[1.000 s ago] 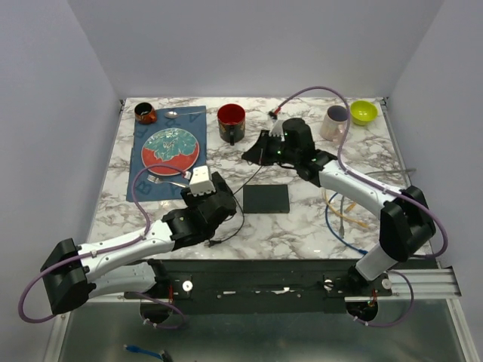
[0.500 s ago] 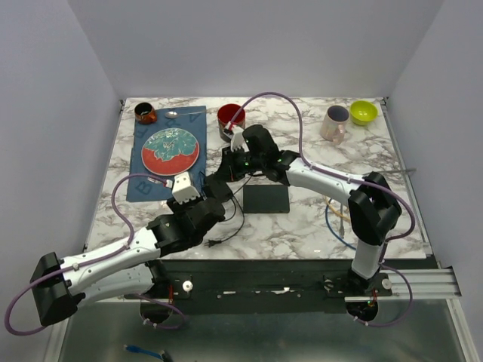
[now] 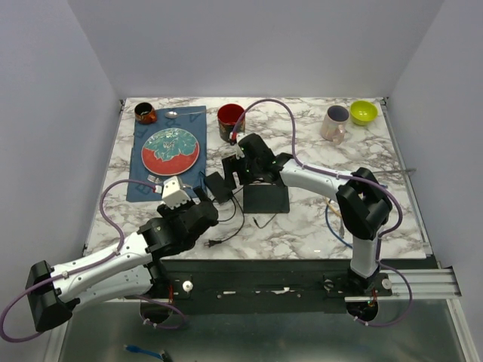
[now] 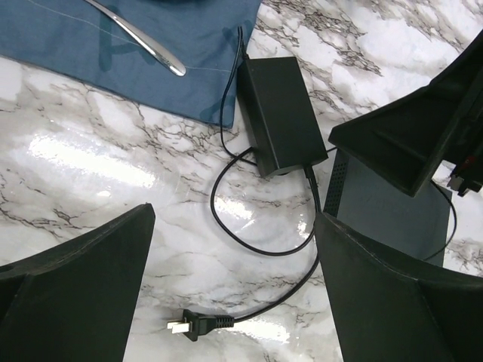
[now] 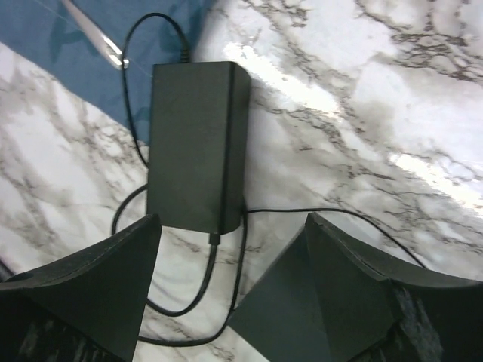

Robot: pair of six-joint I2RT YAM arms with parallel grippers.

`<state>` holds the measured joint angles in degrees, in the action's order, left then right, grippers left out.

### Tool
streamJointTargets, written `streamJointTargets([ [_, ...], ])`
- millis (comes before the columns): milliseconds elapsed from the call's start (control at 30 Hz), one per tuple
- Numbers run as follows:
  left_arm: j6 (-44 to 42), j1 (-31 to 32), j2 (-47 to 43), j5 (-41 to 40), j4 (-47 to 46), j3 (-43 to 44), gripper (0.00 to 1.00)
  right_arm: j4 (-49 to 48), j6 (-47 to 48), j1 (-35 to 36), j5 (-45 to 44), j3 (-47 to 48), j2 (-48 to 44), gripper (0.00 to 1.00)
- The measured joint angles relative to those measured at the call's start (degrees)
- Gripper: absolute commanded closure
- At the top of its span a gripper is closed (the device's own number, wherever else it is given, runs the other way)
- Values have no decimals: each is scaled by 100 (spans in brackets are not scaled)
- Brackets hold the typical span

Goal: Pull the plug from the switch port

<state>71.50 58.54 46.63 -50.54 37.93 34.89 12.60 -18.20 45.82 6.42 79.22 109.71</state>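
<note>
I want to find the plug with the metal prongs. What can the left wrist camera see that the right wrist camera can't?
Only the left wrist view: the two-pronged plug lying loose on the marble table, and the left end effector, open.
Both wrist views: the right end effector, open above the black power adapter.
Both: that adapter, the blue mat and a silver utensil handle.

I can't read any text, label or number in my views. Pale marks on the blue placemat point(image 3: 195, 127), upper left of the top view, are too small to make out.
</note>
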Motion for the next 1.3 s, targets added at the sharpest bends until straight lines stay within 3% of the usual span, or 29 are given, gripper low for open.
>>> streamJointTargets([
  [467, 315, 0, -376, 66, 378, -35, 1, 378, 734, 415, -645, 789, 492, 12],
  [900, 361, 0, -533, 201, 382, -160, 1, 828, 726, 739, -1193, 1545, 1460, 15],
  [1000, 363, 0, -546, 223, 380, -179, 1, 942, 638, 739, -1362, 1565, 1552, 31],
  [1033, 363, 0, -553, 225, 380, -184, 1, 981, 610, 739, -1397, 1565, 1556, 48],
  [1100, 365, 0, -581, 234, 378, -203, 1, 1016, 599, 743, -1493, 1545, 1552, 65],
  [1133, 365, 0, -595, 240, 374, -214, 1, 1014, 551, 743, -1510, 1532, 1541, 82],
  [1167, 365, 0, -610, 249, 369, -227, 1, 1001, 553, 743, -1532, 1506, 1521, 91],
  [1200, 367, 0, -621, 260, 369, -240, 1, 992, 531, 743, -1574, 1460, 1491, 98],
  [1300, 367, 0, -623, 269, 348, -267, 1, 1045, 459, 745, -1773, 1244, 1303, 99],
])
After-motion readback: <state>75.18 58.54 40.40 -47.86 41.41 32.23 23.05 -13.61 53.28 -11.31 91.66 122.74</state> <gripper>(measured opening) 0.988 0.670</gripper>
